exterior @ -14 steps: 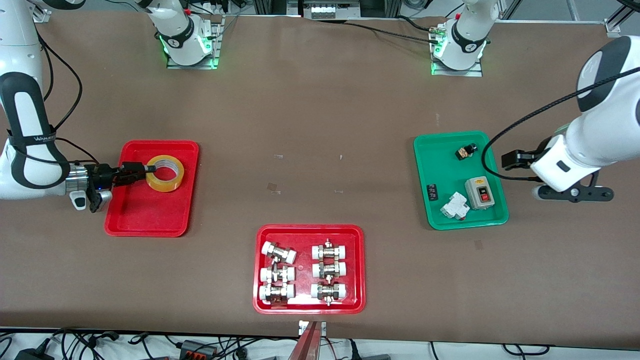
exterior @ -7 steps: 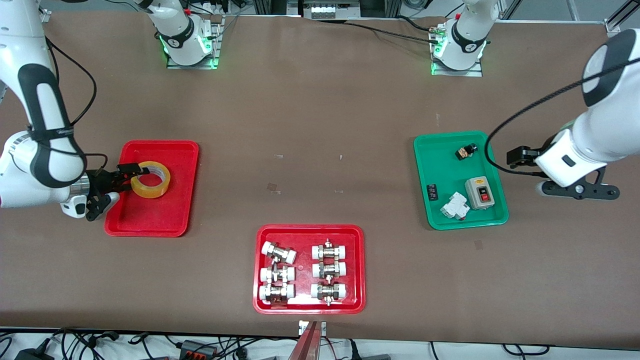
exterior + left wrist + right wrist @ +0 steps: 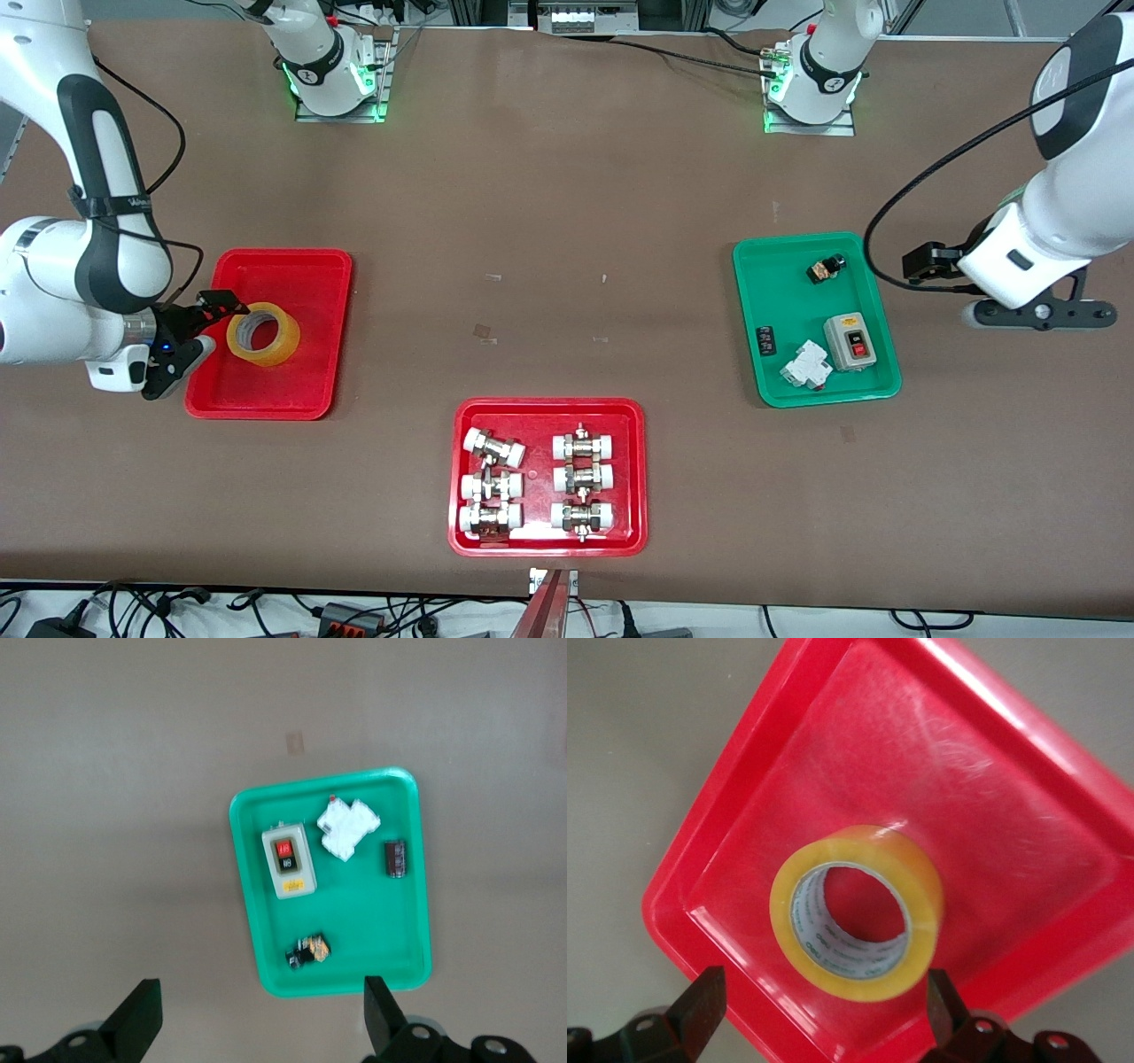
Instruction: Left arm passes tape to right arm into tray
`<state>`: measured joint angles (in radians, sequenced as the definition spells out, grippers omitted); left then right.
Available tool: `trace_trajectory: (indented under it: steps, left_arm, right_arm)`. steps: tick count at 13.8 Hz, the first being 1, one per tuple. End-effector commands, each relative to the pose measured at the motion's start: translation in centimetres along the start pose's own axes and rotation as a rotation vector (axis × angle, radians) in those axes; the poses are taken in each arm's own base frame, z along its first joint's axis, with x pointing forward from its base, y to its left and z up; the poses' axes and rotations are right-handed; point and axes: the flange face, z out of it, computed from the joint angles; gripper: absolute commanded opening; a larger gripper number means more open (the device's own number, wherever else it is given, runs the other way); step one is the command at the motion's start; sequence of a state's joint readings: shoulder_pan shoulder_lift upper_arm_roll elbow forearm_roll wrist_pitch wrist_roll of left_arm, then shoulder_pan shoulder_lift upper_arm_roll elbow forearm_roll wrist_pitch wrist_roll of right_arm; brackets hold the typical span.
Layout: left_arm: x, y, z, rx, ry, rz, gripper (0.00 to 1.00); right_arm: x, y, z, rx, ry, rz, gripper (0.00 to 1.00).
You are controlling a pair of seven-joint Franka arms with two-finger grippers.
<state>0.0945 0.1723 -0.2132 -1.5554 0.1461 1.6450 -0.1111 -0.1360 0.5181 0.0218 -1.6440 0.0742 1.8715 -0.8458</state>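
The yellow tape roll (image 3: 282, 342) lies flat in the plain red tray (image 3: 292, 283) at the right arm's end of the table. My right gripper (image 3: 211, 330) is open over the tray's edge, close beside the roll and holding nothing. In the right wrist view the tape (image 3: 921, 895) rests on the tray floor (image 3: 966, 797), just ahead of the open right gripper (image 3: 824, 1010). My left gripper (image 3: 917, 264) is open and empty over bare table beside the green tray (image 3: 788, 292). In the left wrist view the left gripper (image 3: 261, 1023) has nothing between its fingers.
The green tray (image 3: 354, 921) holds a grey switch box (image 3: 850, 342), a white breaker (image 3: 804, 365) and small black parts. A second red tray (image 3: 461, 478) with several white-capped metal fittings sits nearer the front camera, mid-table.
The right gripper carried the tape back toward its own end of the tray, lowered it and let go. The left arm drew a little farther off toward its end of the table.
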Motion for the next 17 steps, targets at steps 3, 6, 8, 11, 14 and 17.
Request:
trace_trajectory:
  steps: [3,6,8,11,14,17]
  left_arm:
    - [-2.6,-1.9,0.2,-0.010,0.053,-0.029,1.00]
    - [-4.0,-1.6,-0.3,-0.006,-0.071,-0.034,1.00]
    - [-4.4,-1.0,-2.7,-0.042,-0.035,-0.034,1.00]
    - [-4.3,-0.6,-3.2,-0.114,-0.016,-0.082,1.00]
    - [-4.2,-0.8,-3.3,-0.115,-0.009,-0.092,1.00]
    - [-4.0,-0.3,-3.3,-0.131,-0.007,-0.074,1.00]
  right_arm:
    - [0.2,-9.3,-12.0,-0.149,0.029,0.232,1.00]
    - [-1.7,-14.4,-18.0,-0.180,0.087,0.411,1.00]
    - [-3.2,-17.7,-21.0,-0.185,0.104,0.507,1.00]
    - [-4.9,-21.4,-23.8,-0.192,0.131,0.598,1.00]
    - [-5.3,-21.8,-26.0,-0.196,0.166,0.604,1.00]
    - [-5.1,-21.5,-27.7,-0.211,0.191,0.607,1.00]
